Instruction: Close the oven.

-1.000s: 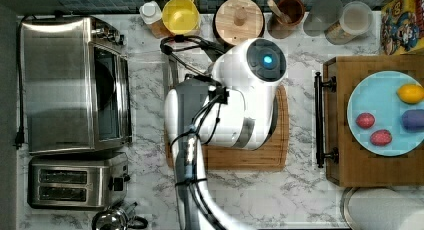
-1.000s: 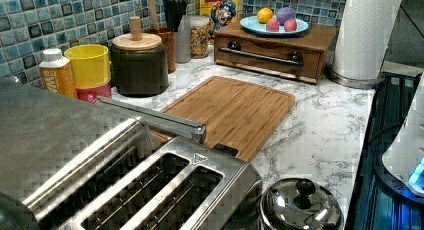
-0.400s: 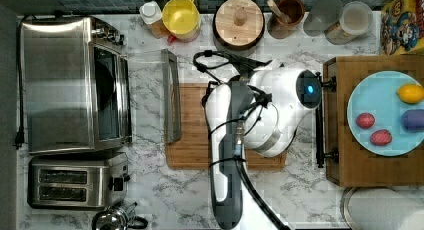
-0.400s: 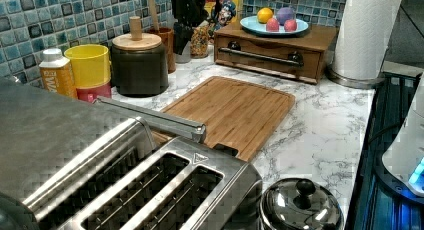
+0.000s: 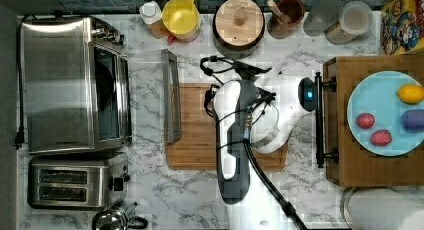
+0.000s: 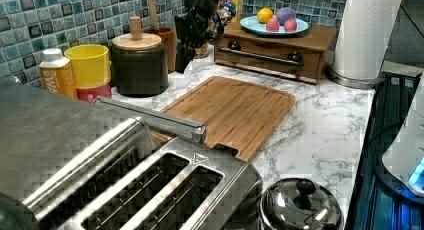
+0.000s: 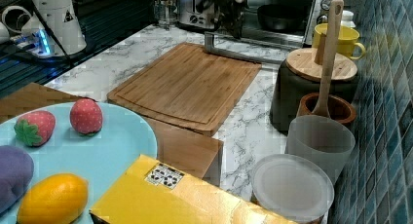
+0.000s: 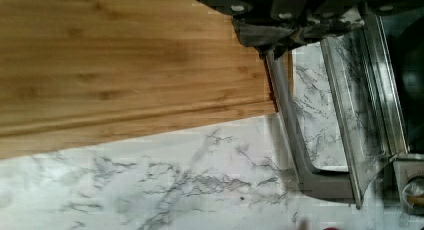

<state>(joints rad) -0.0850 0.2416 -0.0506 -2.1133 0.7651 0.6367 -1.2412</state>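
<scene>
Hovering above the cutting board, the pincer (image 6: pixel 192 37), nearly closed, approaches the oven (image 5: pixel 75 85) door's handle (image 5: pixel 171 95) to shut it.

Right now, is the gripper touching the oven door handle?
Cannot tell. In the wrist view the gripper sits right at the handle, but no clear contact or gap shows.

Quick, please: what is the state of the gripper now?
Gripper: it is nearly closed; it holds nothing and hangs above the cutting board.

One oven (image 5: pixel 75 85), one toaster (image 5: pixel 75 182), two strawberries (image 5: pixel 365 120) (on the plate (image 5: pixel 380 95)).
</scene>
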